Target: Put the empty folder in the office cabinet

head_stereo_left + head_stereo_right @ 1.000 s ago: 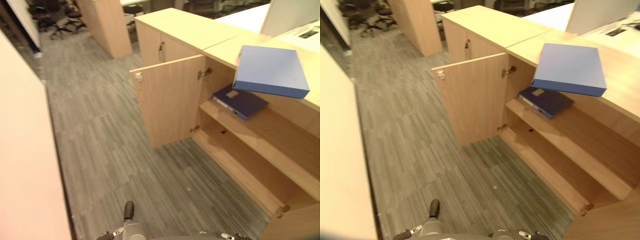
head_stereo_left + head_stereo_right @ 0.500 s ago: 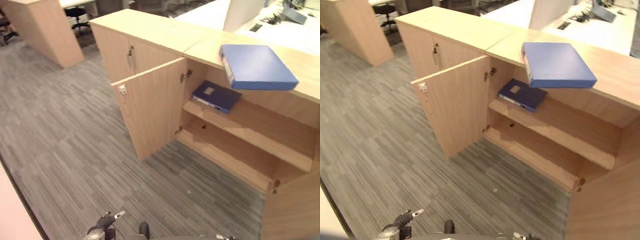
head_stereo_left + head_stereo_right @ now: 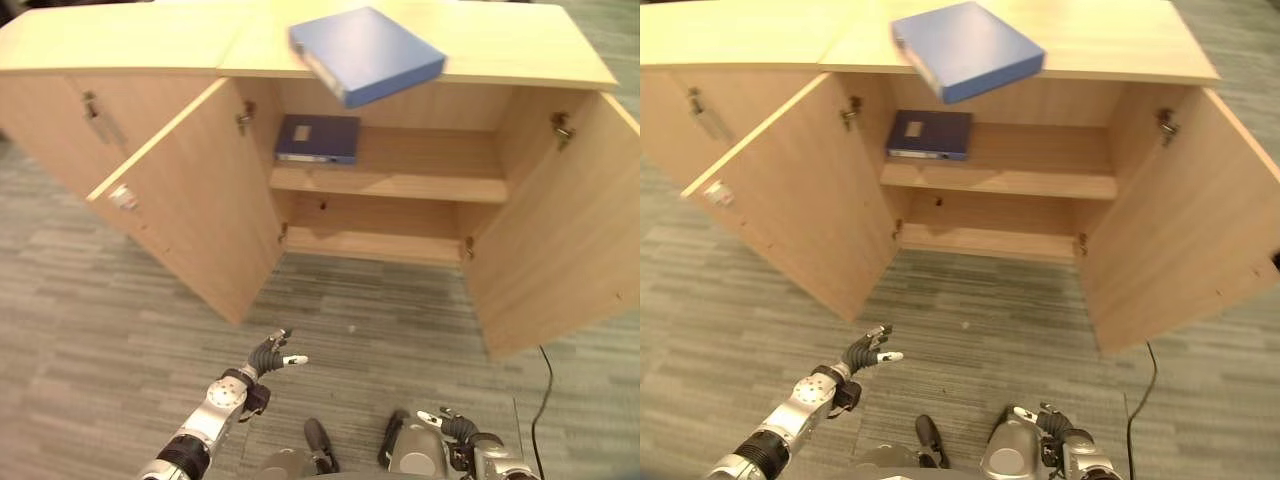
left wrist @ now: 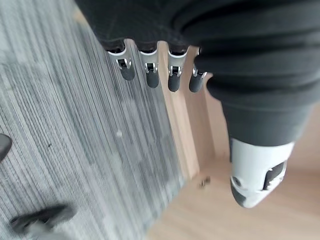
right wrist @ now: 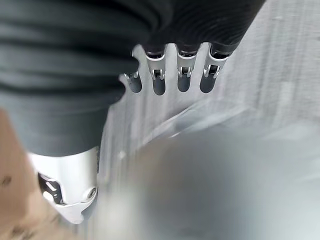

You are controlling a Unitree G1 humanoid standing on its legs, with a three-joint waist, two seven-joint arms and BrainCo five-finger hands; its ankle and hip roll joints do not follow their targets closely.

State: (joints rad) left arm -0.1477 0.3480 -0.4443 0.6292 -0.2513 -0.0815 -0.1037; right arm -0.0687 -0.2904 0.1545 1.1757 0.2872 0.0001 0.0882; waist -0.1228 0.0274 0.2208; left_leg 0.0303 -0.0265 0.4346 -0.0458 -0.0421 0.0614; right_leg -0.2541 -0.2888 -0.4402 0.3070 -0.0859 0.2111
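Blue folder [image 3: 366, 52] lies flat on the cabinet [image 3: 560, 250] top, one corner jutting past the front edge above the open compartment; its long axis runs roughly from 11 to 5 o'clock in the head views. A second, darker folder [image 3: 317, 138] rests on the upper shelf [image 3: 420, 175] just below it, at the shelf's left end. Both doors stand open, the left door [image 3: 195, 215] swung out toward 8 o'clock.

Left hand [image 3: 270, 356] is raised low over the carpet [image 3: 90, 330], fingers loosely spread and holding nothing (its wrist view confirms straight fingers [image 4: 148, 70] over carpet, with the cabinet's wood past them). Right hand [image 3: 448, 428] sits at the bottom edge of the head views, lower than the left; its fingers [image 5: 183, 75] also hang relaxed and empty in its own wrist view.

From both hands the blue folder lies well apart, at about 12 to 1 o'clock from the left hand and 11 o'clock from the right, and far higher. The left hand is the nearer and already lifted, so it is probably the better placed to reach first. Judged from this layout, the task is barely begun: the blue folder is not yet grasped, and the free shelf space lies directly beneath it.
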